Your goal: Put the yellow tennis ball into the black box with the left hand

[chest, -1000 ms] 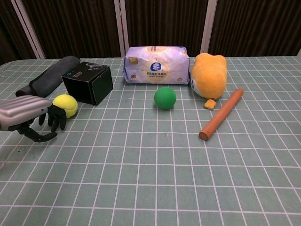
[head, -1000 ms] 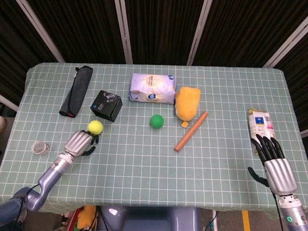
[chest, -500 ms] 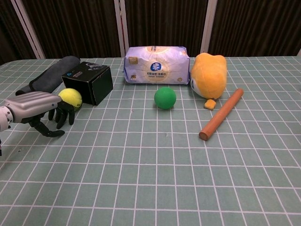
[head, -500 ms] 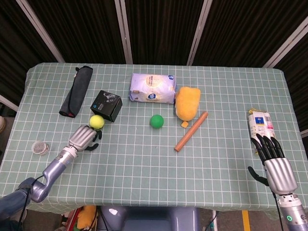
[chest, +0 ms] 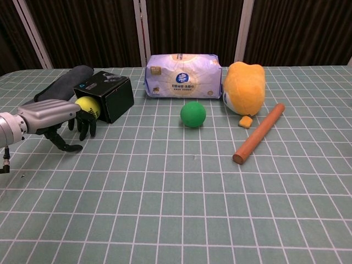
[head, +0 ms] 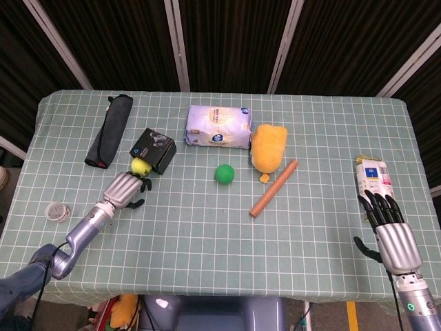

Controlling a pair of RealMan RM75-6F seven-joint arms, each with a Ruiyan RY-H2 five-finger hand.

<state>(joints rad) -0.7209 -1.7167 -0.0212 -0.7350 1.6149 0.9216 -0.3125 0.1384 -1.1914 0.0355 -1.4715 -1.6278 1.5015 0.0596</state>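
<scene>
left hand (chest: pixel 58 118), fingers apart and holding nothing, rests behind the yellow tennis ball (chest: pixel 88 107), positioned to nudge it into the black box (chest: pixel 107 96) mouth.

text: none legible | tissue pack (chest: pixel 183 68): blue round logo, unreadable

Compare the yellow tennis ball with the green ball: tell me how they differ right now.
Colour: the yellow tennis ball is yellow, the green ball green. Place: the yellow tennis ball sits against the black box, the green ball out in the open, mid-table. Contact: the left hand has its fingers at the yellow tennis ball; nothing touches the green ball. Both are round, of similar size, and rest on the table.
</scene>
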